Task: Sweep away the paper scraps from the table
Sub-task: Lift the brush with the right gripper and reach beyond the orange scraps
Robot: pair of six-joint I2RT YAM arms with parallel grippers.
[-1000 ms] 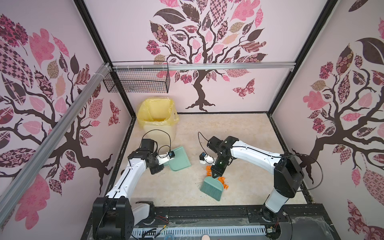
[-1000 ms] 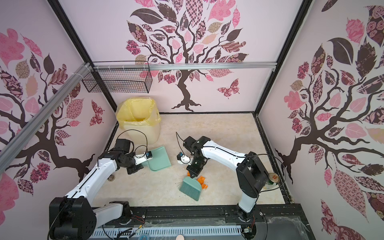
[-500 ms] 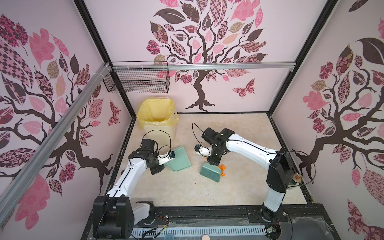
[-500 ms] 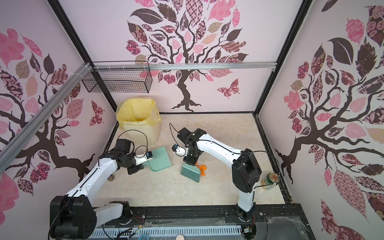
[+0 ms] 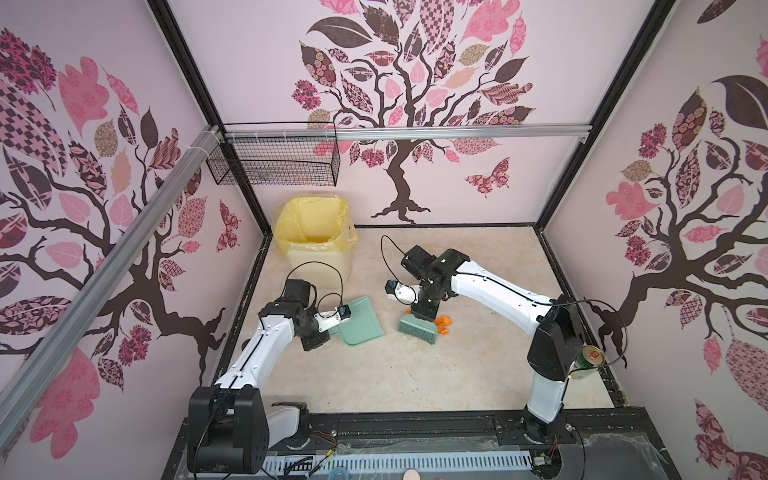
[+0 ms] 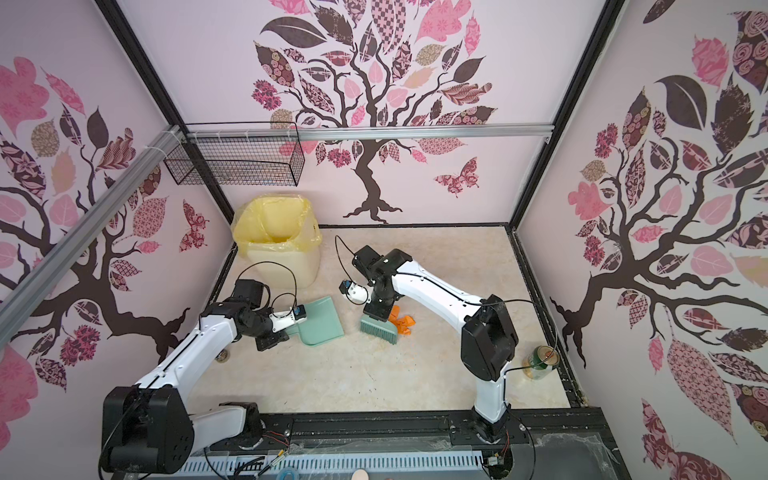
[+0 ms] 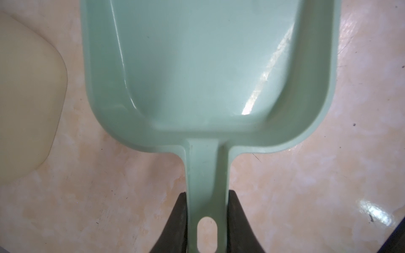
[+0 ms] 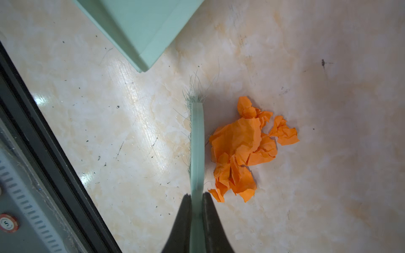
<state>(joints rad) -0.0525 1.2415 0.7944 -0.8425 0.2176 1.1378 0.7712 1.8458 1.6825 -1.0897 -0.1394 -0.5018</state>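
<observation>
A clump of orange paper scraps (image 5: 444,325) (image 6: 402,322) (image 8: 241,149) lies on the table (image 5: 395,374), touching the right side of a teal brush (image 5: 417,328) (image 6: 378,328) (image 8: 197,142). My right gripper (image 5: 424,312) (image 8: 197,196) is shut on the brush handle, bristles down on the table. To the left, a teal dustpan (image 5: 359,322) (image 6: 320,322) (image 7: 208,65) (image 8: 140,28) lies flat, a short gap from the brush. My left gripper (image 5: 328,336) (image 7: 207,195) is shut on its handle. The pan holds nothing.
A bin with a yellow liner (image 5: 313,245) (image 6: 278,245) (image 7: 26,109) stands in the far left corner, just behind the dustpan. A can (image 5: 590,357) (image 6: 540,361) sits by the right arm's base. A wire basket (image 5: 274,164) hangs high at the left end of the back wall.
The right arm has drawn the brush away from the front edge and slightly left, nearer the dustpan, and the orange scraps have travelled along beside it. The left arm and dustpan have stayed still.
</observation>
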